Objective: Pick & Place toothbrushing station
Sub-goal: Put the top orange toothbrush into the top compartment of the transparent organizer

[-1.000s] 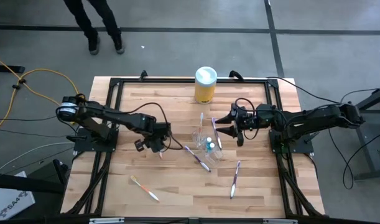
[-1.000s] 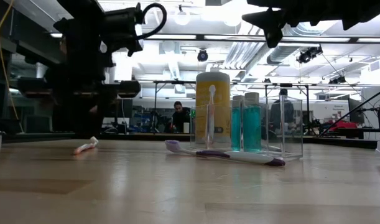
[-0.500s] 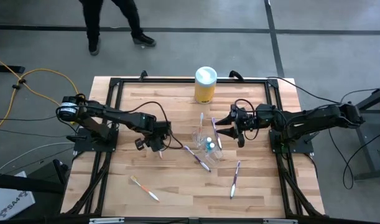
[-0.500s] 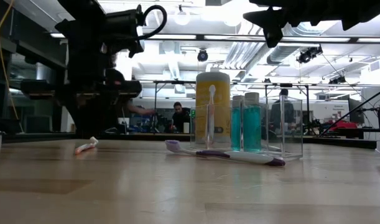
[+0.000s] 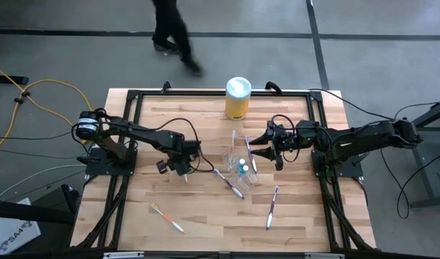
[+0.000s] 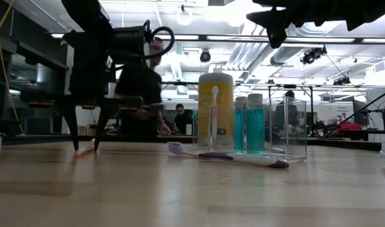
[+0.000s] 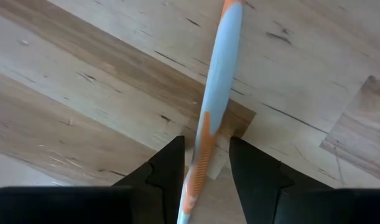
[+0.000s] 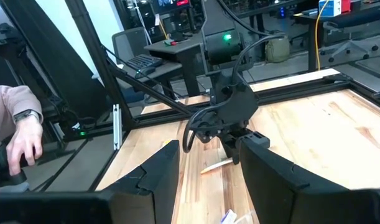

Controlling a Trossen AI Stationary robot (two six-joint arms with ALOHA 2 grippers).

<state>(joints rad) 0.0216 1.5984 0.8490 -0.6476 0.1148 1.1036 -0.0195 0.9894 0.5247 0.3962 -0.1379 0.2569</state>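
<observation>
My left gripper (image 7: 205, 163): down at the wooden table (image 5: 198, 216) left of centre in the high view, fingers apart, straddling a slim orange-and-pale-blue toothbrush (image 7: 216, 87) without pinching it.
That toothbrush: lies flat on the boards; ribbed orange grip between my fingertips, pale blue shaft running to the top of the left wrist frame.
My right gripper (image 5: 257, 148): raised just right of the clear cup, fingers spread, holding nothing.
Small clear plastic cup (image 5: 235, 160): upright at the middle of the high frame, square-sided and see-through in the low view, one pale toothbrush standing in it.
Small blue tube (image 6: 256, 130): upright inside the clear walls, teal with a light cap.
Purple toothbrush (image 6: 227, 157): flat on the table just in front of the cup.
Two more toothbrushes: one orange (image 5: 168, 218) at lower left, one purple (image 5: 272, 206) at lower right, well apart.
</observation>
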